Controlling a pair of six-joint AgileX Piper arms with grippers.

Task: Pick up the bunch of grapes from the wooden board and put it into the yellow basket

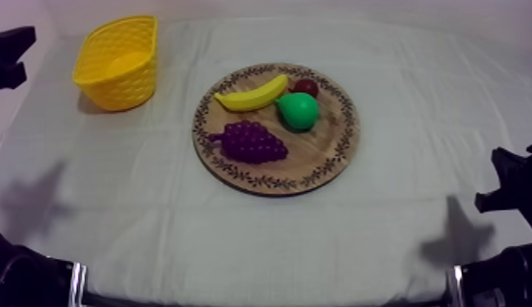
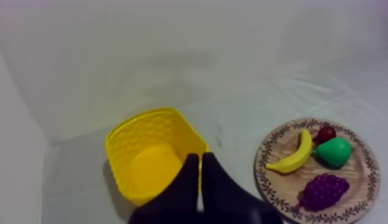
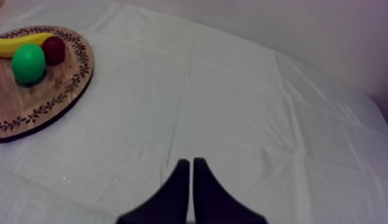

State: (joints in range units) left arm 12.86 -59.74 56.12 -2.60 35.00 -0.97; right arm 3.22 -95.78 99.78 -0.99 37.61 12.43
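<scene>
The purple bunch of grapes lies on the front left part of the round wooden board, in the middle of the table. The yellow basket stands at the far left and has nothing in it. In the left wrist view my left gripper is shut on nothing, its tip in front of the basket, with the grapes off to the side. My right gripper is also shut on nothing, over bare cloth well away from the board.
A banana, a green pear and a small red fruit share the board behind the grapes. Black arm parts sit at the lower left and right edge. Bare cloth lies between board and basket.
</scene>
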